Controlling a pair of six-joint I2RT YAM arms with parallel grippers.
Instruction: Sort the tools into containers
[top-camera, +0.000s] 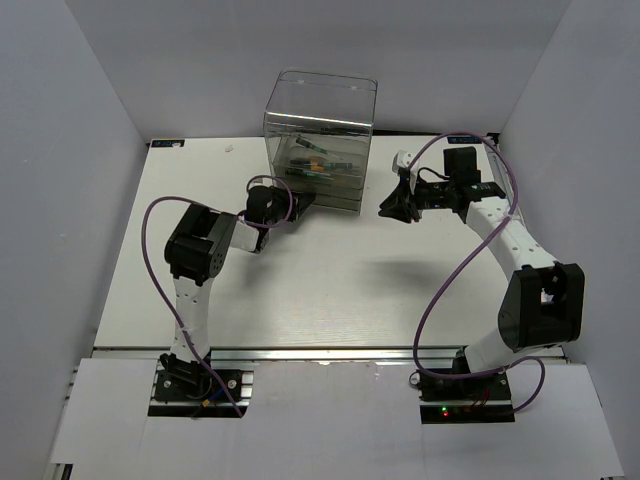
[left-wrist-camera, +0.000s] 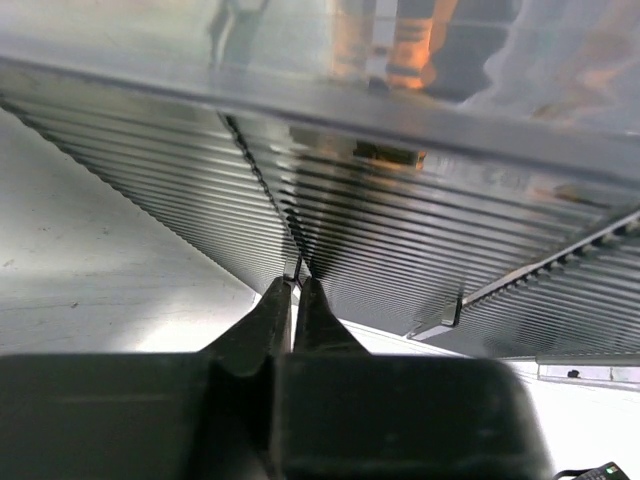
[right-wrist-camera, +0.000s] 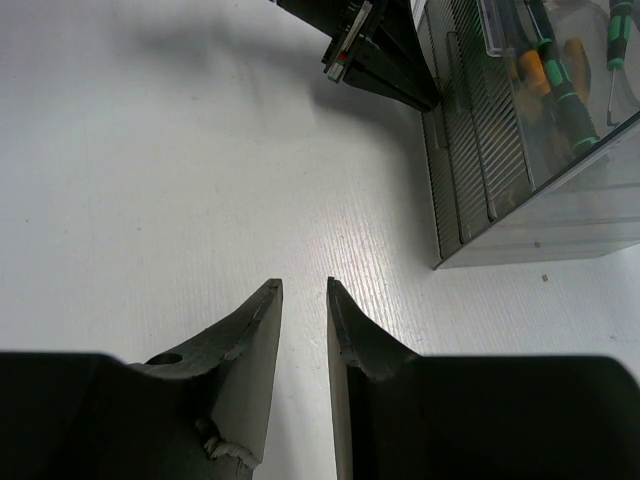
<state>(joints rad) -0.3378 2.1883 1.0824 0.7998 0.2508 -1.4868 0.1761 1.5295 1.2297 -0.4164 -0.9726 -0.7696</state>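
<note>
The containers are clear drawers stacked in a transparent cabinet at the back middle of the table. Several tools lie inside, with green-and-black screwdrivers and orange handles showing through the wall. My left gripper is at the cabinet's lower front left. Up close, that gripper has its jaws pinched on a thin clear handle tab of a ribbed drawer front. To the right of the cabinet, my right gripper hangs over bare table. In its own view the gripper is slightly open and holds nothing.
White walls close in the table on the left, back and right. Purple cables loop along both arms. A second clear handle tab juts from the neighbouring drawer front. The cabinet's near corner lies just left of my right gripper.
</note>
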